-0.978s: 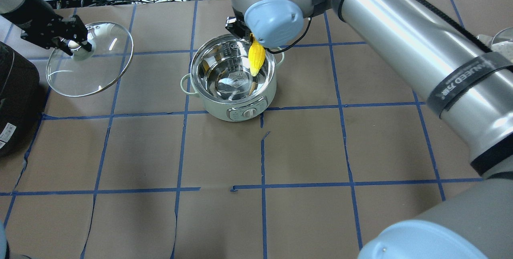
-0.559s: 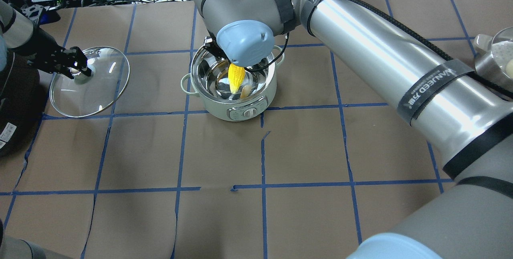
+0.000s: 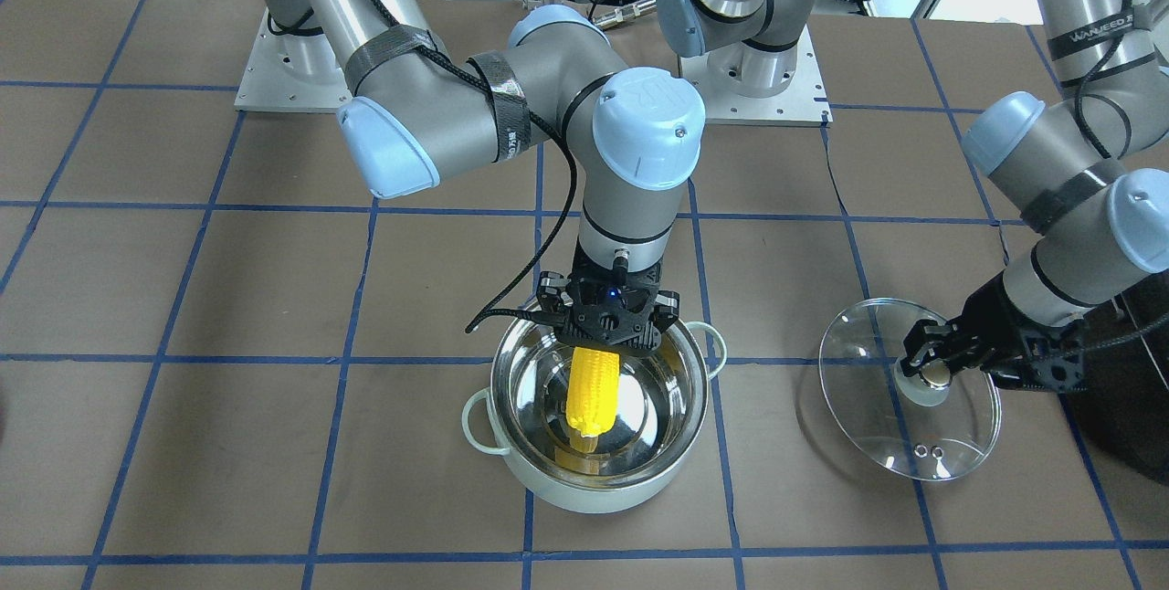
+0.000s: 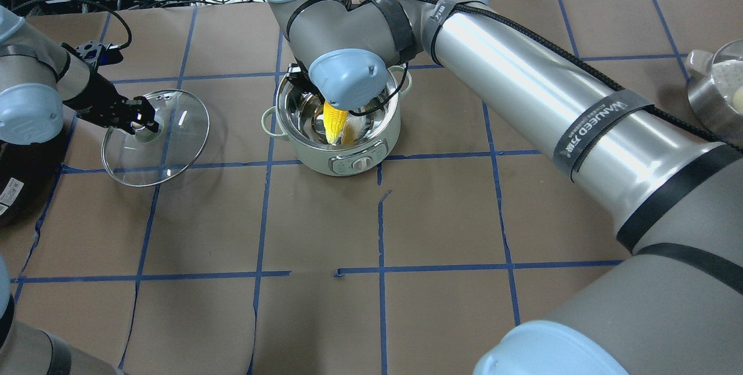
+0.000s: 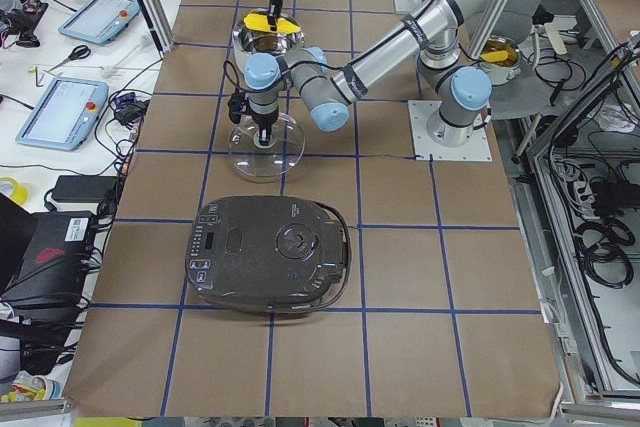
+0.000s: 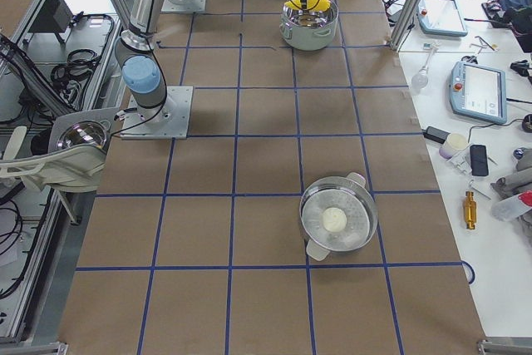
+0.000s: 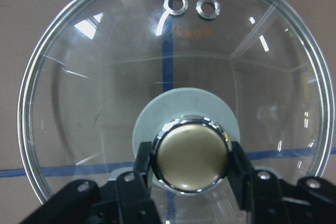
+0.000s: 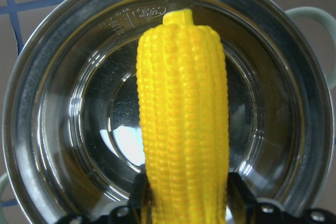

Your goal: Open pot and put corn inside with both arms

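Note:
The mint-green pot (image 3: 548, 491) stands open at the table's middle, its steel inside showing; it also shows in the overhead view (image 4: 316, 157). My right gripper (image 3: 605, 339) is opening to let go of the yellow corn (image 3: 592, 394), still upright, tip down, inside the pot. The right wrist view shows the corn (image 8: 184, 114) above the pot's bottom (image 8: 94, 129). My left gripper (image 3: 932, 373) is shut on the gold knob (image 7: 191, 153) of the glass lid (image 3: 877, 430). It holds the lid tilted, low over the table, to the pot's left (image 4: 174, 148).
A big black appliance (image 4: 14, 154) sits at the table's left end, close behind the left gripper. A steel steamer pot (image 6: 337, 222) with a white lump stands at the right end. The arm base plates (image 3: 758, 88) are at the robot's side.
My right gripper has lowered the corn from above the pot's far rim down into the pot. My left gripper has carried the lid lower and a little toward the pot.

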